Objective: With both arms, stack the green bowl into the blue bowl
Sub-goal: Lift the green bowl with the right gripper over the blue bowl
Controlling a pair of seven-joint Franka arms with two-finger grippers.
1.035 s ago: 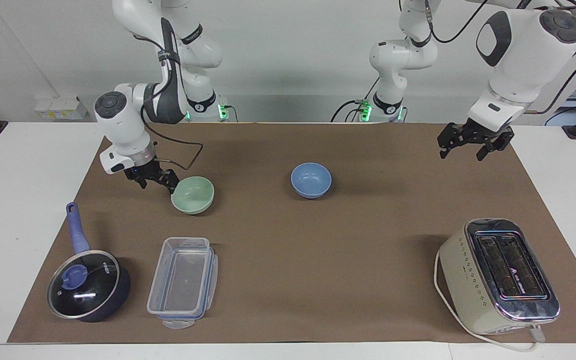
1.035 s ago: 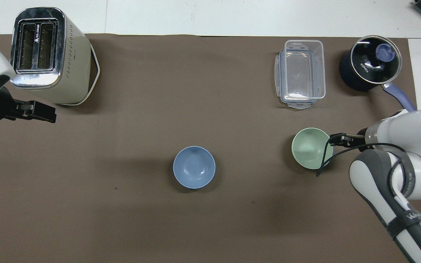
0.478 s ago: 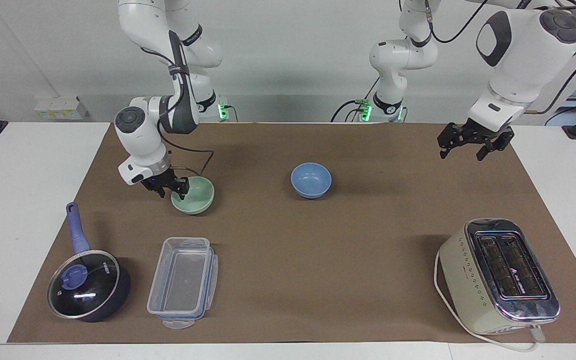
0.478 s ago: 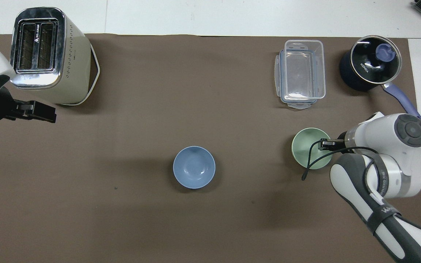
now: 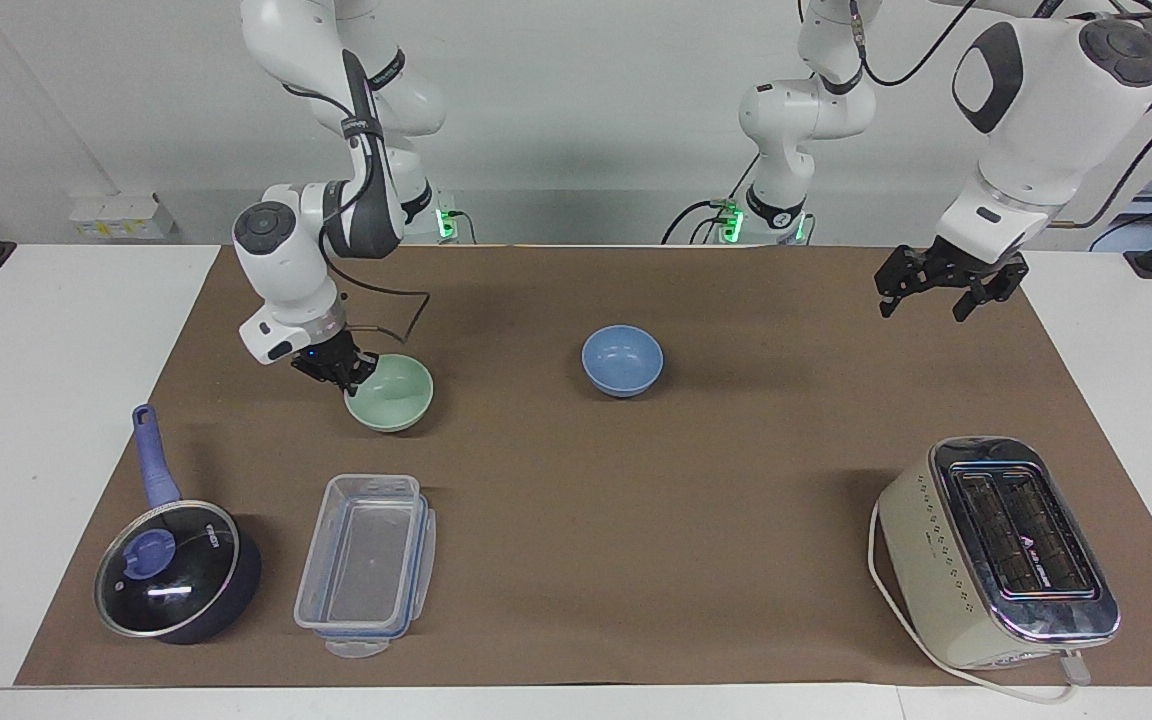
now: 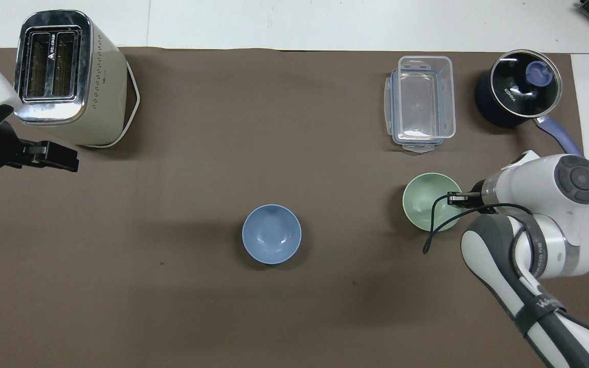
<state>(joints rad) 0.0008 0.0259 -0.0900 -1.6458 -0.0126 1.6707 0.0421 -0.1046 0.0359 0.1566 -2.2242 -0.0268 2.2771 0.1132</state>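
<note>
The green bowl point(image 5: 391, 393) sits on the brown mat toward the right arm's end; it also shows in the overhead view point(image 6: 425, 203). My right gripper point(image 5: 347, 376) is shut on the rim of that bowl on the side toward the right arm's end, as the overhead view point(image 6: 453, 200) also shows. The blue bowl point(image 5: 622, 360) stands upright and empty near the middle of the mat, seen from above too point(image 6: 271, 240). My left gripper point(image 5: 926, 305) waits open and empty in the air over the mat's edge at the left arm's end.
A cream toaster point(image 5: 998, 553) stands farther from the robots at the left arm's end. A clear plastic container point(image 5: 366, 562) and a dark blue lidded saucepan point(image 5: 176, 568) stand farther from the robots than the green bowl. The brown mat point(image 5: 636, 560) covers the table.
My right gripper moved in from beside the green bowl and closed on its rim. The bowl shifted slightly toward the blue bowl. The left arm has not moved.
</note>
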